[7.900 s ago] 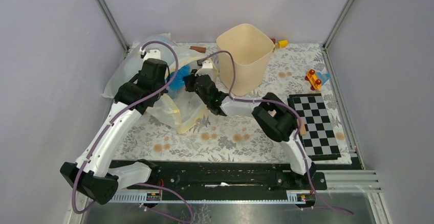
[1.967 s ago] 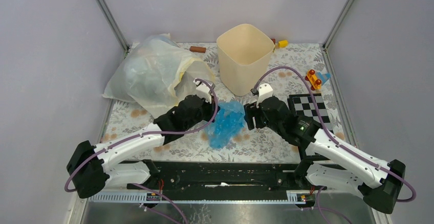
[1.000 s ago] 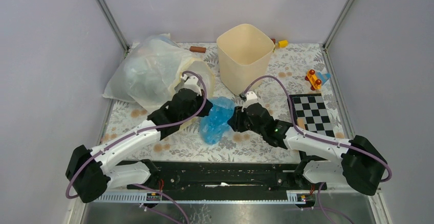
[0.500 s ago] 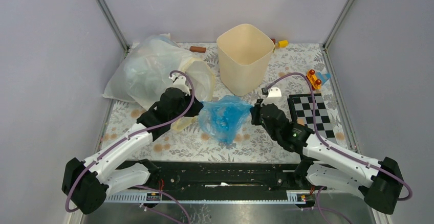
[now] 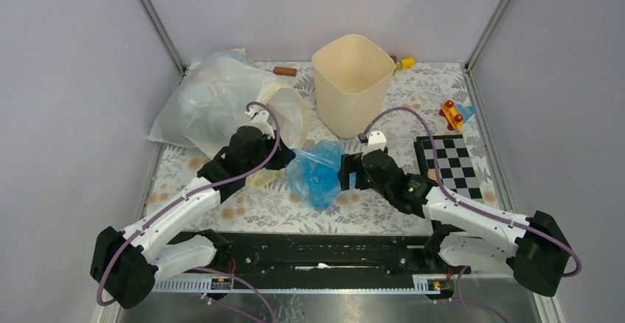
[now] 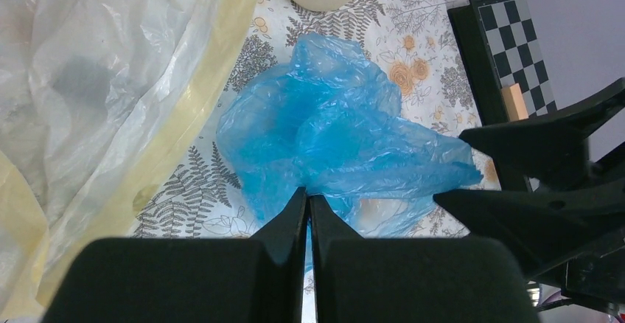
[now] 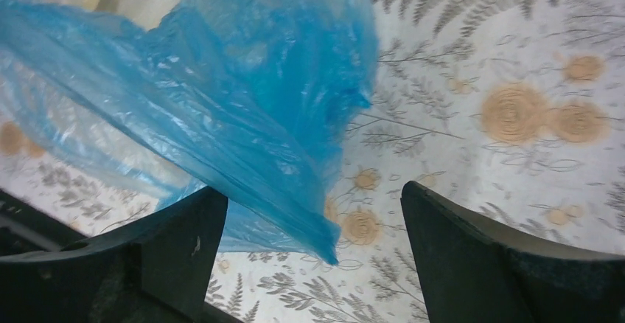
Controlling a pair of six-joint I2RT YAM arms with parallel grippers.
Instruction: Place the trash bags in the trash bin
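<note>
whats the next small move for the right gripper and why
Probably close the right gripper: it stands open with a loose edge of the trash bag between its fingers, while the left gripper is shut on the opposite edge. The bag is outside the trash bin, so a two-sided hold seems needed.

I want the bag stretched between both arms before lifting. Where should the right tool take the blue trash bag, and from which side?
Probably its loose right edge, opposite where the left tool pinches, approached from the right: that thin fold of the blue trash bag lies inside the open right tool.
</note>
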